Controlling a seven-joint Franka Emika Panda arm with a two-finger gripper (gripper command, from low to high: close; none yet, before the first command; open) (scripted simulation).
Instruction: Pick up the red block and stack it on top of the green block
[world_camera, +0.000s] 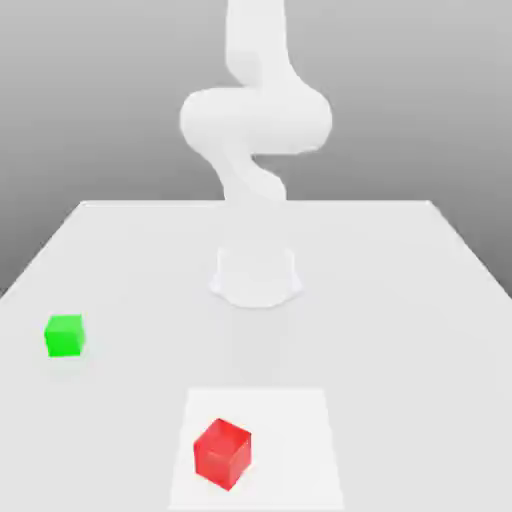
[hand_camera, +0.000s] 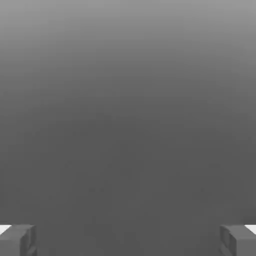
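Gripper (hand_camera: 128, 240) spread wide, fingertips (hand_camera: 17, 240) far apart with nothing between them, facing plain grey. Out on the white table (world_camera: 400, 300), the red block (world_camera: 222, 452) sits near the front edge; the green block (world_camera: 64, 335) rests well apart, toward the exterior view's left.

Exterior view facing the arm (world_camera: 255, 130) across the table (world_camera: 400, 300); hand view on grey backdrop.

Pale square patch (world_camera: 300, 440) on white table (world_camera: 400, 300)
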